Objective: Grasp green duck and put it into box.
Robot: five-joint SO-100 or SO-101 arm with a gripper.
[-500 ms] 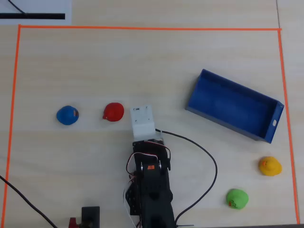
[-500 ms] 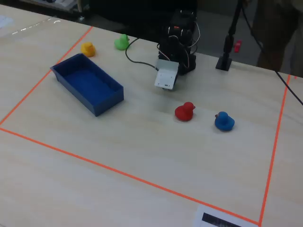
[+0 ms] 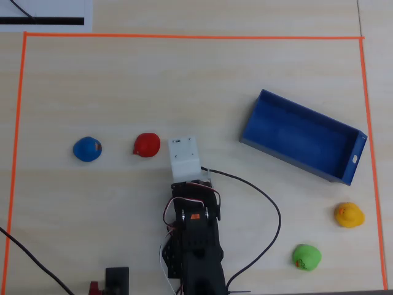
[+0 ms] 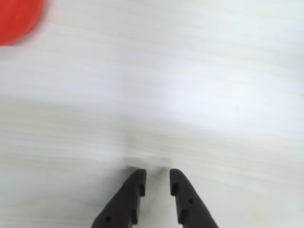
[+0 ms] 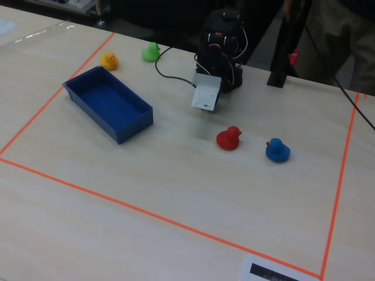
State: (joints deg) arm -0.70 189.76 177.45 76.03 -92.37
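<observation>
The green duck point(image 3: 306, 257) sits on the table at the lower right of the overhead view, and at the far side in the fixed view point(image 5: 150, 52). The dark-blue box point(image 3: 288, 157) lies empty at the right, above the duck. My gripper point(image 4: 156, 175) hangs over bare table near the middle, its black fingers a narrow gap apart with nothing between them. In the overhead view it is hidden under the white wrist housing point(image 3: 184, 158). It is far from the green duck and the box point(image 5: 132, 130).
A yellow duck point(image 3: 349, 215) sits between the green duck and the box. A red duck point(image 3: 147, 145) lies just left of the wrist housing and shows at the wrist view's top left point(image 4: 14, 19). A blue duck point(image 3: 87, 149) is further left. Orange tape point(image 3: 184, 36) frames the area. A black cable point(image 3: 270, 209) loops right of the arm.
</observation>
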